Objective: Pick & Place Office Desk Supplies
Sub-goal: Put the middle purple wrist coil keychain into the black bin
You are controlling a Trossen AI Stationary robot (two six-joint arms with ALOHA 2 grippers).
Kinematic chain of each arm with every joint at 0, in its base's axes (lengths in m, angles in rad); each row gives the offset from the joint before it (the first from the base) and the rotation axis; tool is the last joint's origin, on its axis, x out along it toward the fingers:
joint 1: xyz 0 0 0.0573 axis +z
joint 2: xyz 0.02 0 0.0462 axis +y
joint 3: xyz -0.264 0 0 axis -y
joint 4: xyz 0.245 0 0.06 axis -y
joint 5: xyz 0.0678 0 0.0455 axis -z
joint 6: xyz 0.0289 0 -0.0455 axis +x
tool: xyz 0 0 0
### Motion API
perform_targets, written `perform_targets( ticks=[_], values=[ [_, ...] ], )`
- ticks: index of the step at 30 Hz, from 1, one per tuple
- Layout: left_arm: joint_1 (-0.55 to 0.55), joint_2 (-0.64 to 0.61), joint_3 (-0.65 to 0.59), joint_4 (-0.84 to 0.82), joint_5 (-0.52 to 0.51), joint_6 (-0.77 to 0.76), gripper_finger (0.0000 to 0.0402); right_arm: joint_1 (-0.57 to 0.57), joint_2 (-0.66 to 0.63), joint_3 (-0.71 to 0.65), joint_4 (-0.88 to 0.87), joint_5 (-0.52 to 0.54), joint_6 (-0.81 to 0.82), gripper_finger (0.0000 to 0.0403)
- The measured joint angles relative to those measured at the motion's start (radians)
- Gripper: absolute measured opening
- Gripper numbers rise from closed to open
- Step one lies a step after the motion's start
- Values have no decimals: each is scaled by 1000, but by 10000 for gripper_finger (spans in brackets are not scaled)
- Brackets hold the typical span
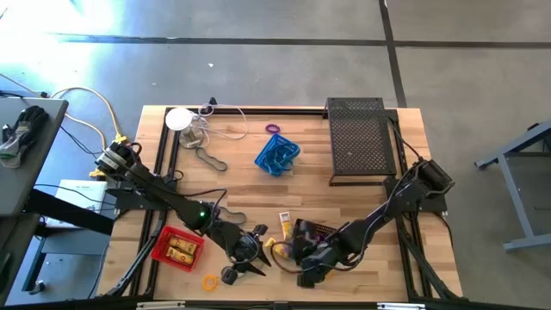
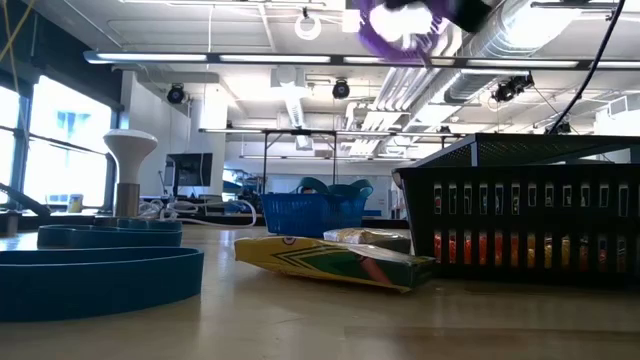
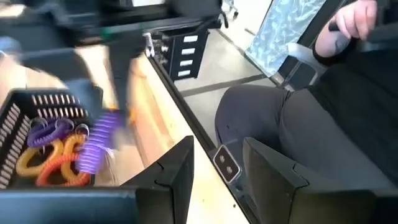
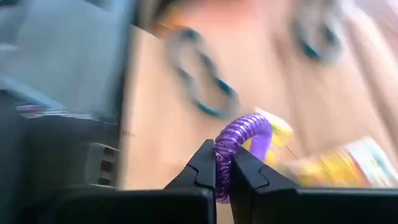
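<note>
My right gripper (image 4: 222, 163) is shut on a purple coiled ring (image 4: 244, 132) near the table's front edge, above a small black mesh basket (image 3: 37, 115). That basket holds purple and orange coiled rings (image 3: 46, 155). From the left wrist view the held ring (image 3: 99, 142) hangs beside the basket. My left gripper (image 3: 217, 165) stands open just left of it, with nothing between its fingers. A red basket (image 1: 176, 248) with yellow tubes sits at the front left, and a blue basket (image 1: 277, 155) sits mid-table. Loose on the wood lie a purple ring (image 1: 273, 129), an orange ring (image 1: 209, 282) and a grey band loop (image 1: 211, 159). My right gripper pinches one spot of the purple ring's coil (image 4: 224, 149) between its two fingertips. The fingers slant downward from the table's right side. The rest of the loop arches out past the fingertips, and the ring is lifted clear of the table.
A crayon box (image 2: 330, 262) lies on the wood between the two grippers. A large flat black mesh tray (image 1: 362, 142) stands at the back right, and a white disc with cables (image 1: 179, 119) at the back left. A person (image 3: 298, 118) sits just past the near table edge.
</note>
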Motion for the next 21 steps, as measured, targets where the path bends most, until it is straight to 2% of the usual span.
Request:
perform_targets(
  ticks=[5,10,15,21],
  values=[
    [0,0,0,-44,0,-2,134,13,0,0,-288,105,307,6],
    [8,0,0,-97,0,-1,134,13,0,0,-466,106,545,6],
    [10,0,0,-154,-2,24,134,12,1,-54,-442,19,633,8],
    [9,-1,0,-163,-1,12,134,0,1,-157,-363,5,650,27]
  ],
)
